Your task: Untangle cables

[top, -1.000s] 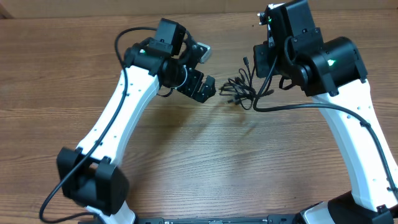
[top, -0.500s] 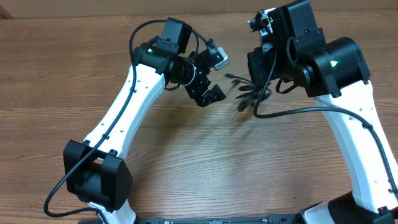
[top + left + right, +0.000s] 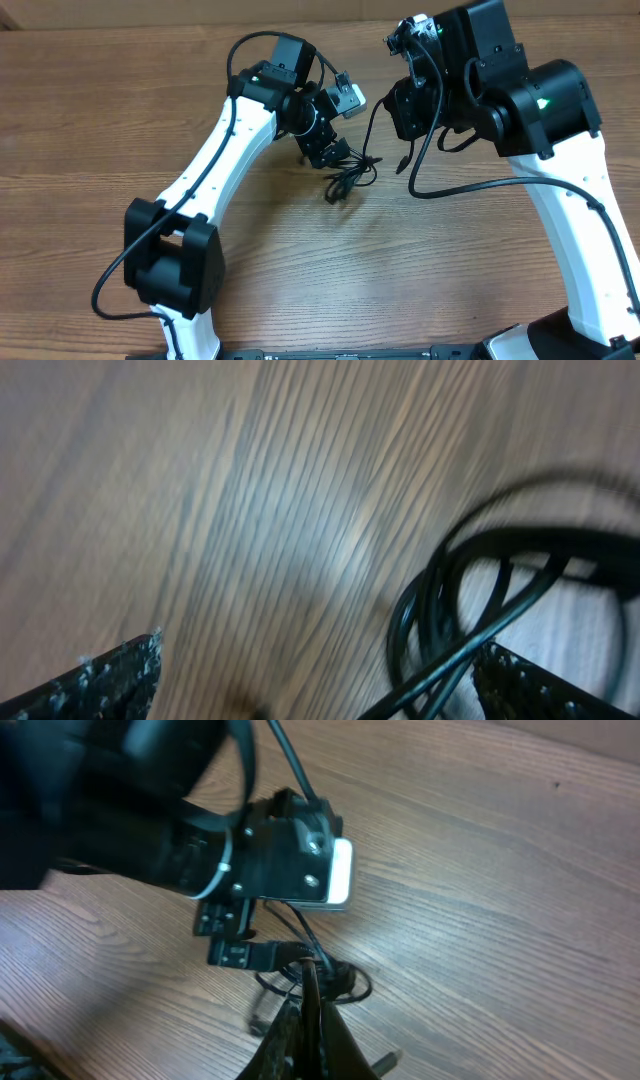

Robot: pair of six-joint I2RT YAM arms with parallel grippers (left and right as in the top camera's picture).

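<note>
The cables (image 3: 348, 176) are a small tangle of thin black cords hanging in the air from my right gripper, just below my left gripper (image 3: 328, 152). In the left wrist view that gripper (image 3: 320, 700) is open, with loops of cable (image 3: 450, 610) lying close to its right finger. My right gripper (image 3: 405, 108) is raised to the right of the tangle. In the right wrist view it (image 3: 308, 1032) is shut on one cord that runs taut down to the tangle (image 3: 322, 976). A loose plug end (image 3: 390, 1063) hangs beside it and shows in the overhead view (image 3: 401, 160).
The left arm's wrist with its white camera block (image 3: 338, 872) sits right above the tangle. Thicker black arm wires (image 3: 470, 180) loop off the right arm. Bare wooden table (image 3: 330, 270) stretches in front.
The left arm has moved down a little. The tangle has shifted left and toward the front. The right gripper has stayed shut on its cord, which now runs stretched.
</note>
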